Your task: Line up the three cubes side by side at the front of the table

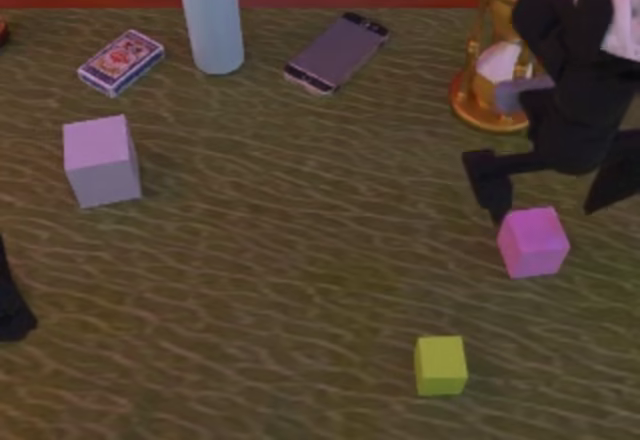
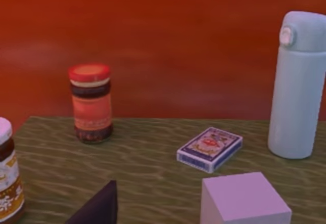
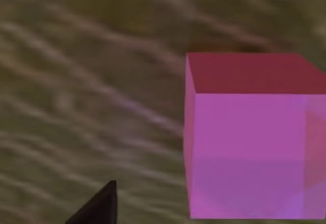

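The magenta-pink cube (image 1: 533, 242) sits on the table (image 1: 300, 260) at the right, and fills much of the right wrist view (image 3: 254, 142). My right gripper (image 1: 550, 198) hovers open just behind and above it, its dark fingers (image 1: 490, 188) spread wider than the cube and not touching it. The small yellow-green cube (image 1: 441, 365) lies near the front, left of the magenta one. At the left stands the larger pale lavender cube (image 1: 100, 160), close before the left wrist camera (image 2: 244, 201). My left gripper (image 1: 12, 310) is parked at the left edge, open.
Along the back stand a patterned card box (image 1: 121, 61), a pale blue bottle (image 1: 210, 15), a phone (image 1: 337, 52) and a gold hourglass (image 1: 492, 70) beside my right arm. The left wrist view also shows a red-lidded jar (image 2: 91, 104) and a second jar (image 2: 7, 178).
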